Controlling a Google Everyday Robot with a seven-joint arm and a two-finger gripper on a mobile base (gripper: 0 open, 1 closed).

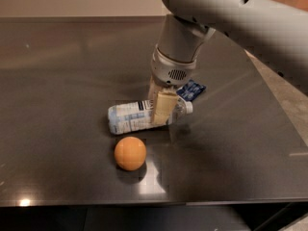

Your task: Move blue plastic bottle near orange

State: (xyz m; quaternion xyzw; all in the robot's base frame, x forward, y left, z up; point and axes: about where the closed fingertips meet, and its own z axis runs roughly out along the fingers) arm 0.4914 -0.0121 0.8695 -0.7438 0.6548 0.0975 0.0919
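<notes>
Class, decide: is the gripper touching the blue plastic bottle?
Touching. The camera view shows the gripper, over the middle of the table, with its fingers clamped across the blue plastic bottle, no gap.

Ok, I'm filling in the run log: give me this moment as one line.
gripper: mid-table, shut on bottle | bottle: on its side, near orange | blue packet: behind gripper

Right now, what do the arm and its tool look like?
The arm is smooth, pale grey and rounded, with a small dark hole on its upper link and a dotted oval grille on the wrist. The tool, at the bottle, has flat cream fingers.
</notes>
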